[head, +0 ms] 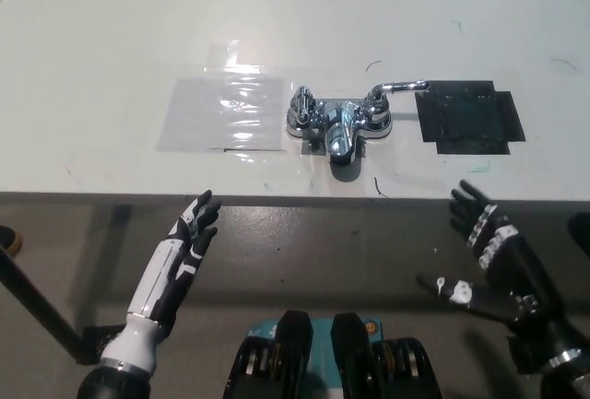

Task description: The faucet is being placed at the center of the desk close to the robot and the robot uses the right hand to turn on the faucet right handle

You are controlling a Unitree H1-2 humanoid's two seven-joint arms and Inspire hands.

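Note:
A chrome faucet (337, 121) stands on the white desk (295, 21) near its front edge, spout facing me. Its right handle (398, 89) has a lever that points away to the right. Its left handle (301, 104) sits at the other end of the base. My black right hand (487, 250) hovers below the desk edge, to the right of the faucet, fingers spread and open, touching nothing. My white left hand (184, 250) rests low at the left, also open, fingers stretched toward the desk edge.
A clear shiny tape patch (224, 113) lies left of the faucet. A black tape patch (468, 119) lies right of it, just beyond the lever's tip. The desk's front edge (295, 198) runs between both hands and the faucet.

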